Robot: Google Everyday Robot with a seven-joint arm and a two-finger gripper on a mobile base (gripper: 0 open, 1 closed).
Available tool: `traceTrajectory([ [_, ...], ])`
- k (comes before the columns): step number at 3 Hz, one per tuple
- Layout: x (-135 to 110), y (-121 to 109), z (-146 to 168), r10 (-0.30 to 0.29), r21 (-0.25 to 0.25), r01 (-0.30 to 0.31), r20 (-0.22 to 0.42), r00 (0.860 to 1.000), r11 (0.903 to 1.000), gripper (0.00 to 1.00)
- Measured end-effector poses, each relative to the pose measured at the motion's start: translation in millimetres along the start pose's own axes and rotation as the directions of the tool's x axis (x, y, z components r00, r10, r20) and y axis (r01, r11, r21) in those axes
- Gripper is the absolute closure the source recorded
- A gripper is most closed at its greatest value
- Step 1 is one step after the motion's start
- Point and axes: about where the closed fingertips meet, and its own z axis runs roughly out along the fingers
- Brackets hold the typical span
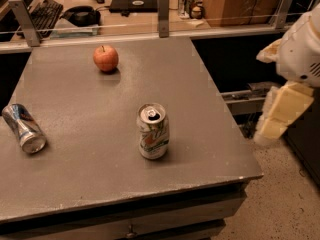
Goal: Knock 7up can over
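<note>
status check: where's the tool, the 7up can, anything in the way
Tool off the right edge of the table, touching nothing. 7up can upright mid-table, not yet knocked. Nothing between them; apple at back, blue can on its side at left.
</note>
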Motion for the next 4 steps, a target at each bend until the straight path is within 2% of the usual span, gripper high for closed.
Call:
traceTrajectory([
  [1,-37,27,38,-0.001,-0.053,0.008,0.125,0.992,0.9986,0.0],
  [2,-68,53,72,-0.001,-0.103,0.028,0.248,0.969,0.9943,0.0],
  [3,-87,65,101,0.01,-0.128,0.039,0.362,0.932,0.9909,0.0],
  [4,-106,67,123,0.019,-0.14,0.052,0.461,0.887,0.9889,0.0],
])
